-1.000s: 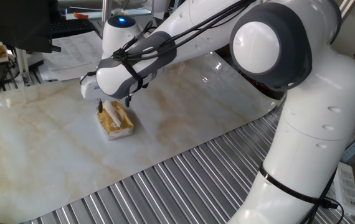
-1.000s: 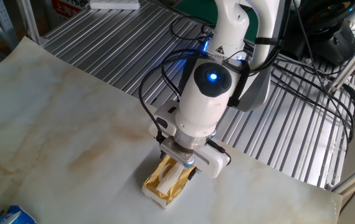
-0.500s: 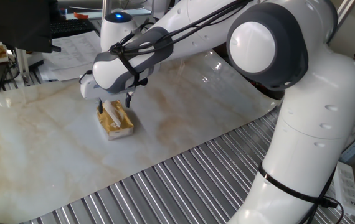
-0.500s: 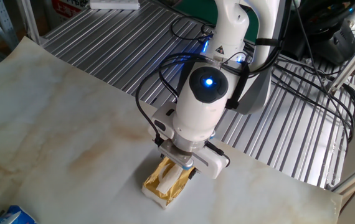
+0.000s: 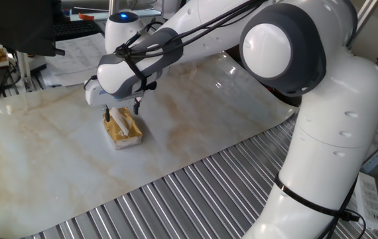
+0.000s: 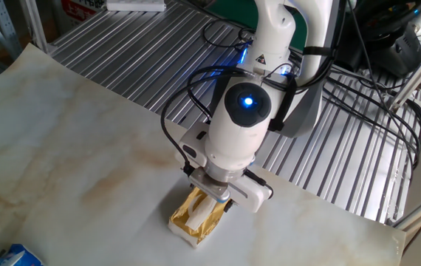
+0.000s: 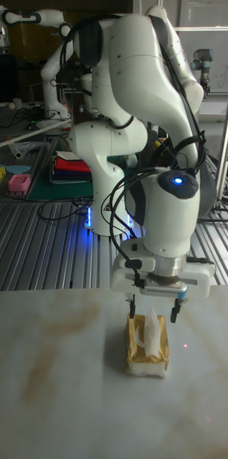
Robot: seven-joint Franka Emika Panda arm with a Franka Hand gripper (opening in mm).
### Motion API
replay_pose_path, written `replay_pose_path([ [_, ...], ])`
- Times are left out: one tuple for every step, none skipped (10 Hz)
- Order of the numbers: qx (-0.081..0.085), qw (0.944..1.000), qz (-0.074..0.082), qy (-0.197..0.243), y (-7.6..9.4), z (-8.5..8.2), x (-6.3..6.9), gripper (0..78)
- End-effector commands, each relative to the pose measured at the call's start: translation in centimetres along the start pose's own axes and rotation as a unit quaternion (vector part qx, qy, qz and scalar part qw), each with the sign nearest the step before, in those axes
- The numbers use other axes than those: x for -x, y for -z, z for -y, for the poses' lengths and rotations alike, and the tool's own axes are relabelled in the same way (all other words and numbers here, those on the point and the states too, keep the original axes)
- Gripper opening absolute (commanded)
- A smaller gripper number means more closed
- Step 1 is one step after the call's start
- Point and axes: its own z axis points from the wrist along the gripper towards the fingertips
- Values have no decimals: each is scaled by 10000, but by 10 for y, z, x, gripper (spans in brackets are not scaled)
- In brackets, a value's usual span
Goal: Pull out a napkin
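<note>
A yellow-orange tissue pack (image 5: 124, 131) (image 6: 195, 219) (image 7: 147, 347) lies on the marbled sheet (image 5: 195, 126). A white napkin (image 7: 153, 329) (image 5: 117, 121) (image 6: 197, 213) sticks up out of its top slot. My gripper (image 7: 153, 316) (image 5: 122, 111) hangs straight above the pack, open. One finger (image 7: 132, 310) stands on each side of the napkin's raised tip without touching it. In the other fixed view the wrist covers the fingers and the far end of the pack.
Printed paper sheets (image 5: 76, 53) lie at the back left beyond the marbled sheet. Ribbed metal table (image 5: 195, 199) runs along the front. A blue object (image 6: 15, 257) sits at one corner. Black cables (image 6: 358, 96) trail over the ribs beside the arm's base.
The gripper has stayed in place over the pack. The fingers stay apart, and the pack and napkin have not moved.
</note>
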Motion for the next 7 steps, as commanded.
replay_pose_path([
  [21,10000,-86,-25,1,0,1,774],
  [26,9999,-113,-44,1,0,1,774],
  [24,9999,-128,-52,1,0,1,774],
  [21,9999,-143,-65,0,-1,0,774],
  [19,9999,-143,-66,0,-1,0,774],
  [-37,9999,-133,-36,-1,-1,0,774],
  [-92,9999,-129,-4,-3,-1,2,774],
])
